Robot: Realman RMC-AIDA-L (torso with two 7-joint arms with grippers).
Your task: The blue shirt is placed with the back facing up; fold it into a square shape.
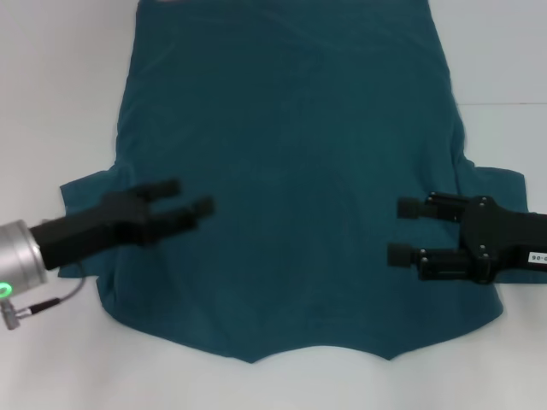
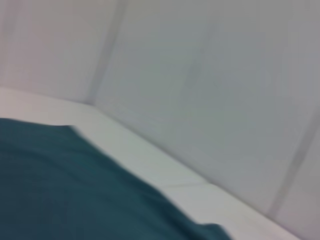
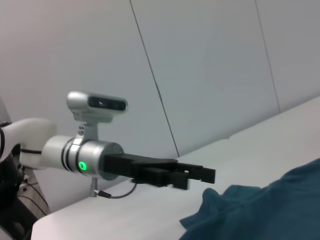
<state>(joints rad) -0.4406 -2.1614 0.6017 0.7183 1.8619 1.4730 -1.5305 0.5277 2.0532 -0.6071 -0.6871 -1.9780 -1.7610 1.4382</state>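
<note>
The blue shirt (image 1: 291, 179) lies spread flat on the white table (image 1: 51, 102), plain side up, and fills most of the head view. From here we describe each gripper first, then move outward.

Left gripper (image 1: 185, 200): we see its two black fingers (image 1: 162, 188) parted, with a clear gap between them and nothing held in that gap. It hangs over the shirt's left portion, near the left sleeve (image 1: 90, 192), pointing toward the middle of the garment. We cannot tell whether the fingertips touch the fabric. Behind the fingers sits a silver wrist (image 1: 21, 256) with a green light, and a thin cable (image 1: 51, 299) trails over the table beside it. The right wrist view shows this same gripper (image 3: 200, 175) from the side, held level above the table surface, with a camera (image 3: 97, 102) mounted on top of its wrist.

Right gripper (image 1: 403, 231): we see its fingers spread wide apart, one above the other in the head view, gripping nothing. It sits over the shirt's right portion, just inside the right sleeve (image 1: 496, 184), pointing inward toward the left gripper.

Shirt layout: both short sleeves stick out sideways from under the arms. The near edge (image 1: 316, 352) forms a shallow curve with a point at each end. The left wrist view shows only a stretch of shirt (image 2: 65, 190) against the table and a pale wall (image 2: 210, 75).
</note>
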